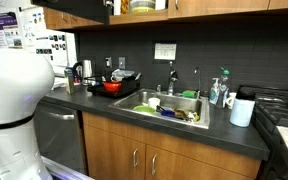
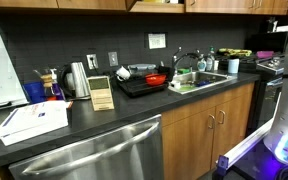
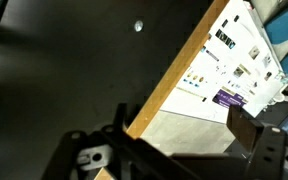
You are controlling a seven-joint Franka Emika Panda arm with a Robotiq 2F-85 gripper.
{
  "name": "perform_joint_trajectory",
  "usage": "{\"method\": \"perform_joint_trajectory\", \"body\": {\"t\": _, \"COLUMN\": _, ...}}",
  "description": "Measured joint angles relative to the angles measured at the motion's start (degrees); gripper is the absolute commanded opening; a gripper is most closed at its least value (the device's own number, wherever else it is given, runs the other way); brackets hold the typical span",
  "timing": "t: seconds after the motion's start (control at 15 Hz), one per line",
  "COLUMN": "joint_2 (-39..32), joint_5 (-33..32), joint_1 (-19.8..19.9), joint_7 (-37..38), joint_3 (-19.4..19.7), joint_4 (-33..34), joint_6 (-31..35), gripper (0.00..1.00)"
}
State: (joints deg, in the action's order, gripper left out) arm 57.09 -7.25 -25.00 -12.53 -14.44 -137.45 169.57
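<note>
Fingers: the black metal fingers (image 3: 256, 140) are spread as wide as they go in the wrist view. Nothing is between them and nothing touches them.
Nearest thing: a light brown wooden edge strip (image 3: 172, 88) slants across the wrist view just beyond the fingers. It lies between a dark matte surface (image 3: 64, 70) and a white panel hung with printed paper posters (image 3: 229, 60). I cannot tell whether the dark surface is wall or table.
Arm: the bulky white robot arm (image 1: 14, 85) stands close beside the dark table (image 1: 94, 108).
Risk, ahead: the wide-open fingers could catch the wooden strip or tear the posters if pushed forward, since depth is hard to judge here.
Risk, below: a low swing could sweep the red round pot (image 1: 112, 87) or the steel kettle (image 2: 77, 78). It could also push the flat white box (image 2: 34, 122) off the table's front edge.
</note>
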Motion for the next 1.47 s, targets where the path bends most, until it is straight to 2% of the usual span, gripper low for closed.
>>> {"method": "perform_joint_trajectory", "body": {"t": 0.4, "joint_2": 0.8, "joint_5": -0.3, "joint_1": 10.5, "joint_7": 3.8, "joint_3": -4.9, "joint_4": -0.2, "joint_6": 7.4, "gripper": 1.00}}
{"method": "perform_joint_trajectory", "body": {"t": 1.0, "joint_2": 7.5, "joint_5": -0.1, "joint_1": 31.6, "joint_7": 11.5, "joint_3": -11.0, "joint_4": -0.9, "joint_6": 14.1, "gripper": 1.00}}
{"method": "perform_joint_trajectory", "body": {"t": 1.2, "joint_2": 10.3, "joint_5": 0.1, "joint_1": 36.9, "joint_7": 13.7, "joint_3": -12.0, "joint_4": -1.4, "joint_6": 14.7, "gripper": 1.00}}
{"method": "perform_joint_trajectory", "body": {"t": 1.47, "joint_2": 13.7, "joint_5": 0.3, "joint_1": 42.1, "joint_7": 15.3, "joint_3": -12.3, "joint_4": -2.1, "joint_6": 14.9, "gripper": 1.00}}
